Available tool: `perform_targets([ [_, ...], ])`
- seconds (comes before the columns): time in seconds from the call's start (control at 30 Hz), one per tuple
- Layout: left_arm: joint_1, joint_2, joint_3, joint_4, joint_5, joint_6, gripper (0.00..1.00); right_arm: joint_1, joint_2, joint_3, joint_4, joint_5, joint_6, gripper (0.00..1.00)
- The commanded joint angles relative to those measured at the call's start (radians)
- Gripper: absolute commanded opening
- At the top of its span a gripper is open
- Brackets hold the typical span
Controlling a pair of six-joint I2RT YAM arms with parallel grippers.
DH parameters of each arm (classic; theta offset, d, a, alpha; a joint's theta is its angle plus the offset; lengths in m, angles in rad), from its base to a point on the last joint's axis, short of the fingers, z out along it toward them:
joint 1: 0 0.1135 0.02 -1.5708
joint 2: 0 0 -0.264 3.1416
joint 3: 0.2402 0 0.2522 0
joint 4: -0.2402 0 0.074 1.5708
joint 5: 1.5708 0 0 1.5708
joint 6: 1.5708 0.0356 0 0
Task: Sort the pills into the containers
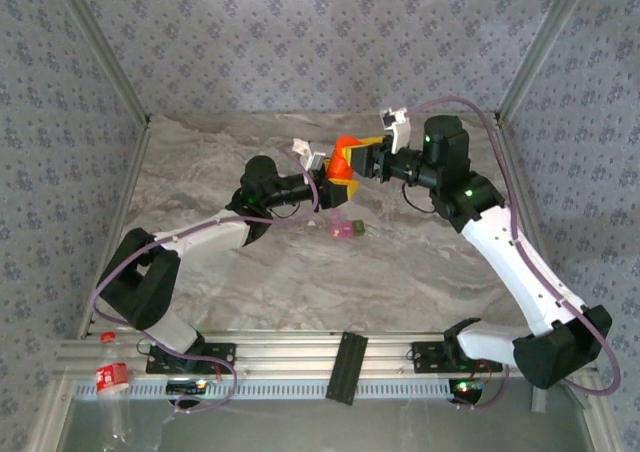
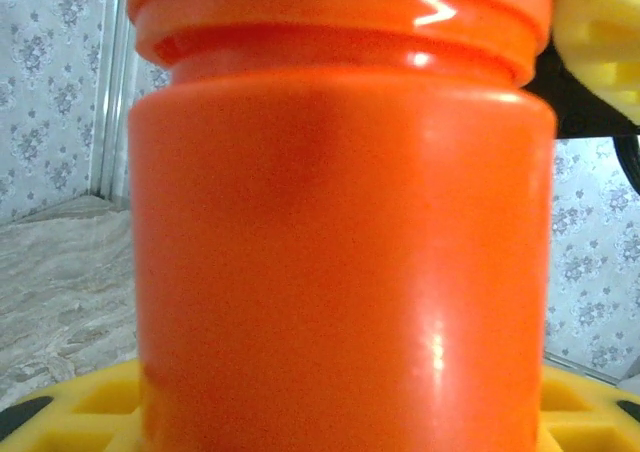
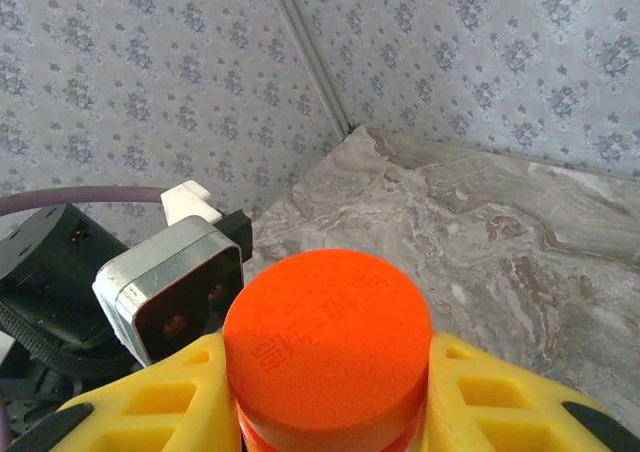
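An orange bottle (image 1: pixel 345 160) is held up in the air above the table's far middle, between both arms. My left gripper (image 1: pixel 330 170) is shut on its body, which fills the left wrist view (image 2: pixel 340 252), with my yellow fingers (image 2: pixel 90 407) low at either side. My right gripper (image 1: pixel 368 159) is shut on the bottle's orange cap (image 3: pixel 328 322), and its yellow fingers (image 3: pixel 150 402) press against both sides. The containers (image 1: pixel 346 229), a joined pink and green pair, lie on the marble table (image 1: pixel 420 272) just below the bottle. The pills are hidden.
The left arm's wrist camera (image 3: pixel 170 292) sits close beside the cap. A clear plastic bottle with a red label (image 1: pixel 112 375) lies off the table at the near left. A black bracket (image 1: pixel 347 365) rests on the front rail. Patterned walls close in the sides and back.
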Motion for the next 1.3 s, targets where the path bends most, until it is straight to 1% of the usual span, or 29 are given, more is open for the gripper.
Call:
perform_targets([
  [0.0, -0.005, -0.026, 0.024, 0.077, -0.075, -0.001, 0.00, 0.055, -0.009, -0.045, -0.005, 0.019, 0.033, 0.38],
  [0.17, -0.006, -0.025, 0.020, 0.099, -0.109, -0.005, 0.00, 0.114, -0.011, -0.110, 0.075, 0.109, 0.106, 0.38],
  [0.4, -0.006, -0.025, 0.011, 0.093, -0.160, 0.011, 0.00, 0.191, 0.009, -0.086, 0.091, 0.223, 0.160, 0.37],
  [0.5, -0.005, -0.025, -0.002, 0.111, -0.203, 0.013, 0.00, 0.206, 0.008, -0.086, 0.107, 0.267, 0.191, 0.37],
  [0.6, -0.006, -0.026, -0.010, 0.122, -0.227, 0.019, 0.00, 0.214, 0.005, -0.089, 0.122, 0.288, 0.190, 0.38],
  [0.67, -0.006, -0.029, -0.012, 0.120, -0.234, 0.022, 0.00, 0.215, 0.001, -0.090, 0.126, 0.285, 0.173, 0.38],
  [0.77, -0.006, -0.038, -0.013, 0.115, -0.239, 0.027, 0.00, 0.214, -0.016, -0.109, 0.137, 0.256, 0.103, 0.38],
  [0.87, -0.006, -0.048, -0.011, 0.099, -0.239, 0.034, 0.00, 0.206, -0.034, -0.127, 0.118, 0.238, 0.030, 0.38],
  [0.97, -0.006, -0.054, -0.013, 0.102, -0.239, 0.035, 0.00, 0.190, -0.046, -0.137, 0.093, 0.223, -0.005, 0.37],
  [1.07, -0.005, -0.054, -0.009, 0.105, -0.239, 0.029, 0.00, 0.176, -0.048, -0.145, 0.097, 0.205, 0.012, 0.36],
  [1.17, -0.006, -0.051, -0.002, 0.102, -0.240, 0.028, 0.00, 0.186, -0.041, -0.149, 0.115, 0.198, 0.039, 0.37],
  [1.27, -0.005, -0.049, 0.005, 0.095, -0.237, 0.031, 0.00, 0.192, -0.042, -0.153, 0.130, 0.210, 0.052, 0.41],
])
